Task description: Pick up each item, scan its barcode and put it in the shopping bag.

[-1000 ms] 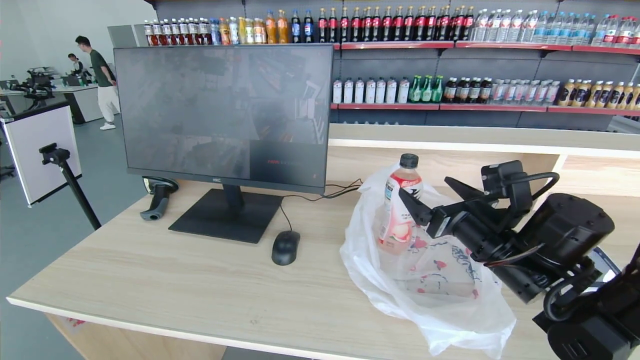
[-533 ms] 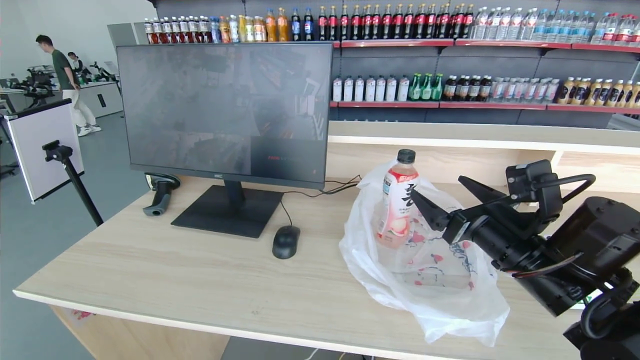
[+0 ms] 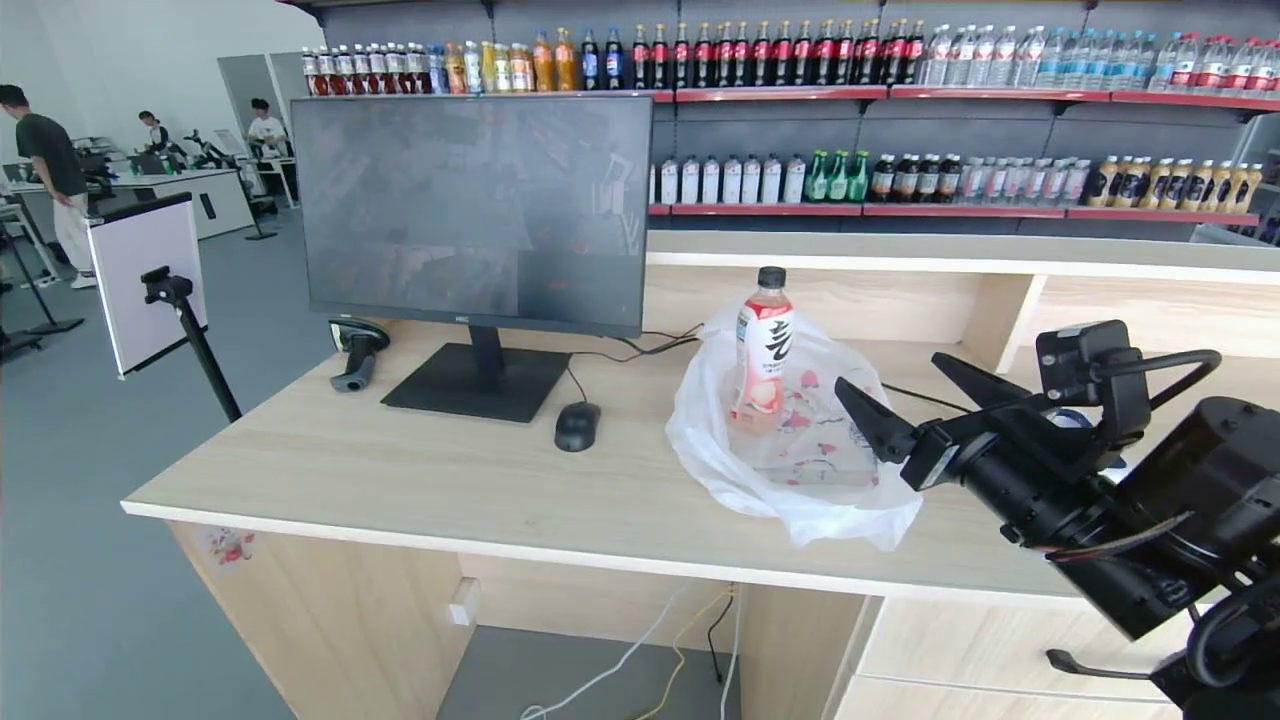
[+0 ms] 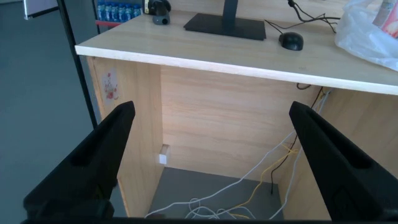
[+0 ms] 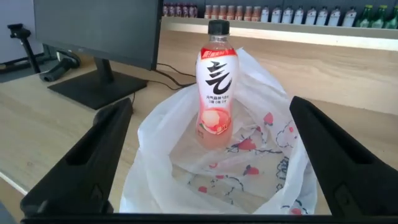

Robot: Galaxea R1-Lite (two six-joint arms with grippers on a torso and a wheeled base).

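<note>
**Checkout counter (image 3: 400,480): bottle (image 3: 760,345) sits in the shopping bag (image 3: 800,500)**

Head view first: wooden top with a monitor (image 3: 478,205), a mouse (image 3: 577,427) and the handheld scanner (image 3: 355,352) parked by the monitor's stand. The pink bottle stands upright inside the white bag, cap poking above the slumped rim, so I'd call this one bagged. The right gripper (image 3: 890,372) hangs near the bag on its right side, jaws spread and nothing in them. Looks like a let-go pose to me.

Left wrist view: the left gripper (image 4: 211,107) is low, in front of the counter and below its edge, jaws wide apart and empty, facing the front panel (image 4: 224,112) and some loose cables (image 4: 249,186). Probably parked out of the way.

Right wrist view: the bottle lines up between the spread fingers (image 5: 93,155) but beyond them, label to the camera, bag loose around its base.
</note>
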